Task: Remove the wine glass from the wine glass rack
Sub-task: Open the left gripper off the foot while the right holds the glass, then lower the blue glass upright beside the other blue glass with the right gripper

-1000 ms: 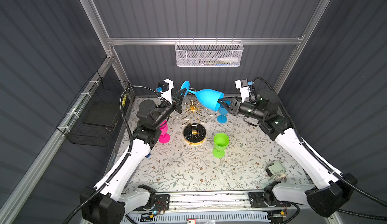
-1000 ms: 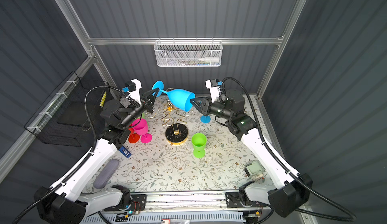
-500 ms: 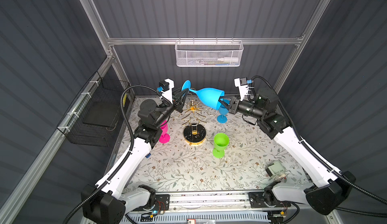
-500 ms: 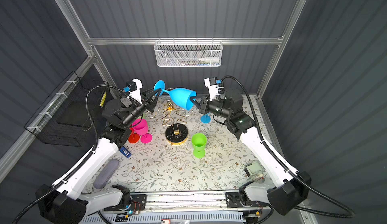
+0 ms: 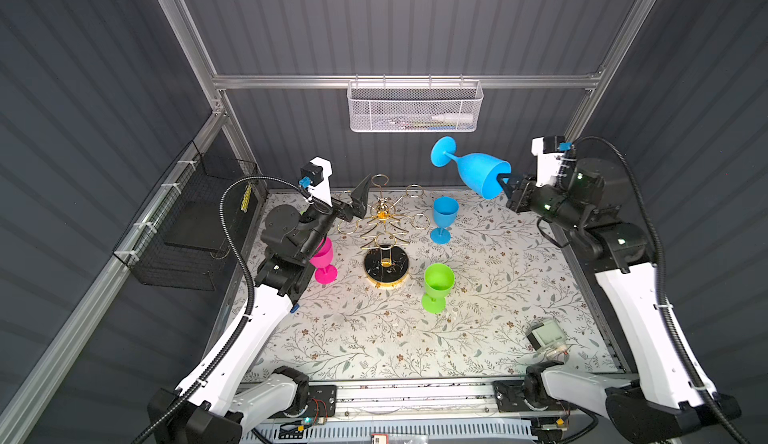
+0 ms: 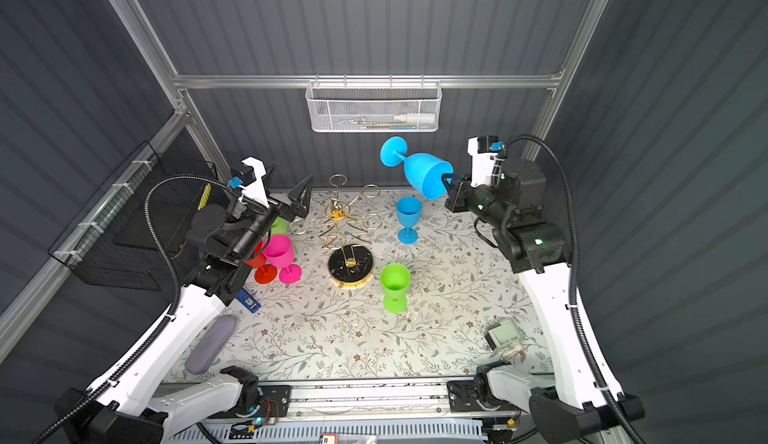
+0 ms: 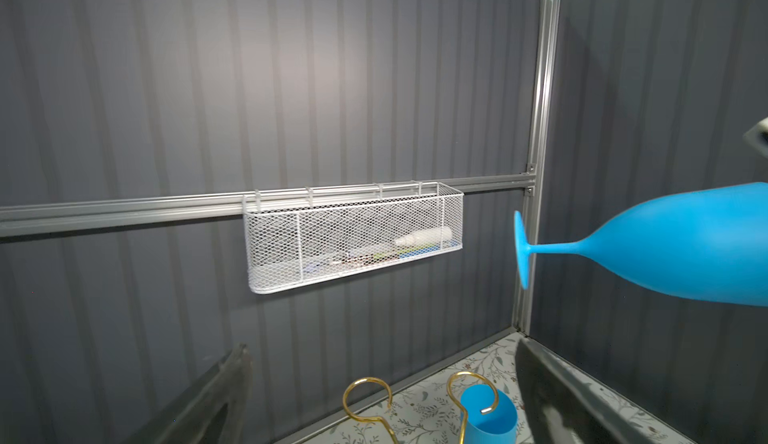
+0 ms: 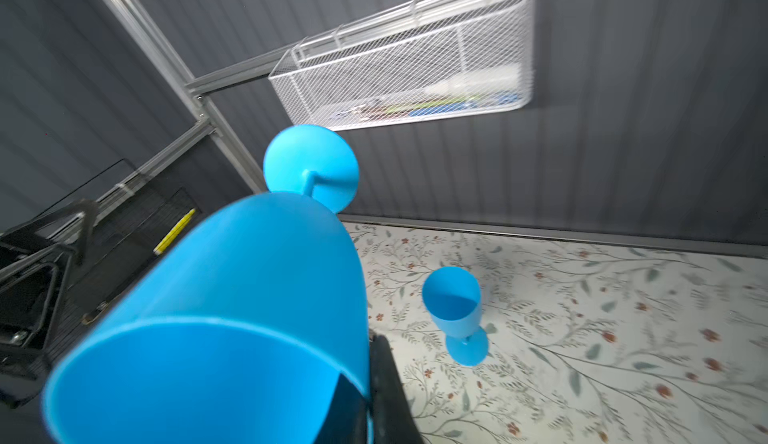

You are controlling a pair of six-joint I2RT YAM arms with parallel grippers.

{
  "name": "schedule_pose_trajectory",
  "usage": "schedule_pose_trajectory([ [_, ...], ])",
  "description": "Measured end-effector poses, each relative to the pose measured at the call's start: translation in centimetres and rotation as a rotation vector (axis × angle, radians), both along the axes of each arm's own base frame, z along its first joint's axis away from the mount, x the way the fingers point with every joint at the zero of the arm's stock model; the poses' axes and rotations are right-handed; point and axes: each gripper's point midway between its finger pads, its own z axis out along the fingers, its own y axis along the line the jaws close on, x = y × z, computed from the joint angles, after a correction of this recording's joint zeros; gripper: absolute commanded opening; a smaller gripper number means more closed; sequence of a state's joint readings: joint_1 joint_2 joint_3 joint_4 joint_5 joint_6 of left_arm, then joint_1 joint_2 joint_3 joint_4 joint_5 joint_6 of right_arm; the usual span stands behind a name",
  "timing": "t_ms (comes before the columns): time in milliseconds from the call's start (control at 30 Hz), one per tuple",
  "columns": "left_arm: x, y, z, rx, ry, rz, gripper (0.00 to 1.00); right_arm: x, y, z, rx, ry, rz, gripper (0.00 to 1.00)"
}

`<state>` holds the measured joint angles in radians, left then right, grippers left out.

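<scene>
We look into a booth of dark grey ribbed walls braced by pale aluminium bars. A white mesh basket hangs on the back bar, above and beyond both claws. A black wire basket hangs on the side wall, outward of the left claw. The tabletop is pale and matte, printed all over with leafy sprigs and small flowers.

The left claw is spread wide and holds nothing. Just ahead of it stands the wine glass rack, made of thin gold wire with ring-ended arms on a round, glossy black marbled base with a gold rim.

The right claw pinches the rim of the wine glass, one finger inside the bowl. The glass is smooth matte sky-blue, with a tulip bowl, a short stem and a flat round foot. It lies nearly sideways in the air, its foot pointing away from that claw, and it is clear of the rack.

Below the right claw a smaller blue goblet stands upright, with a green goblet lower and nearer the front. A pink goblet stands beneath the left claw.
</scene>
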<state>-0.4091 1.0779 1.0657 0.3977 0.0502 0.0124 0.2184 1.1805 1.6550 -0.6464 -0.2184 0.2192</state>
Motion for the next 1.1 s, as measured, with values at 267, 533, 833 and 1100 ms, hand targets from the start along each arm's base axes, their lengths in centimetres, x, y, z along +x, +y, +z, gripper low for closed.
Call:
schedule_pose_trajectory([
  [267, 1.8, 5.4, -1.7, 0.018, 0.011, 0.196, 1.00, -3.9, -5.6, -5.2, -0.295, 0.247, -0.186, 0.00],
  [533, 2.0, 7.0, -3.4, 0.024, 0.049, 0.240, 1.00, -1.6, -4.8, -15.9, -0.418, 0.600, -0.129, 0.00],
  [833, 0.4, 8.2, -2.6, 0.010, 0.048, 0.287, 1.00, 2.0, -1.8, -22.9, -0.492, 0.769, -0.040, 0.00],
  [1100, 0.5, 9.4, -3.7, 0.014, 0.102, 0.356, 1.00, 4.1, 0.6, -27.2, -0.540, 0.855, 0.015, 0.00],
])
